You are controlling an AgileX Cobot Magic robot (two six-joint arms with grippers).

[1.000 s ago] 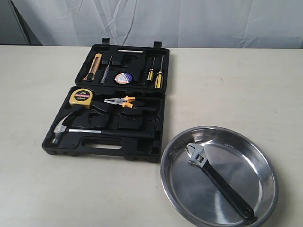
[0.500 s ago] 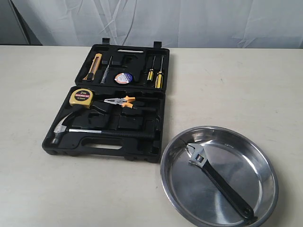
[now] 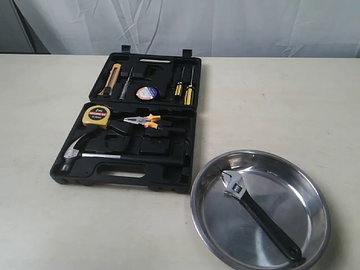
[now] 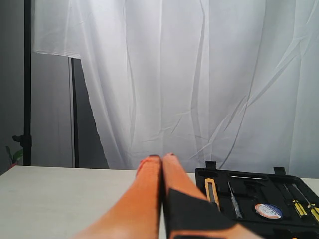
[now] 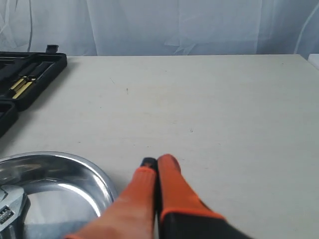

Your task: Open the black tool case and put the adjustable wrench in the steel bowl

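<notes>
Cropping hides part of the steel bowl [image 3: 298, 197].

The open black plastic tool case [image 3: 84, 179] lies on the pale surface [image 3: 281, 95]; the round steel bowl [image 3: 287, 191] sits right of its front corner, the black-handled adjustable wrench [image 3: 264, 220] inside it.

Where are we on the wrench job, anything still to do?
Done: the flat black plastic tool case lies open, and the black-handled adjustable wrench rests inside the shiny round steel bowl. In hand: nothing; left claw and right claw are shut, empty. Nothing looks left.
</notes>
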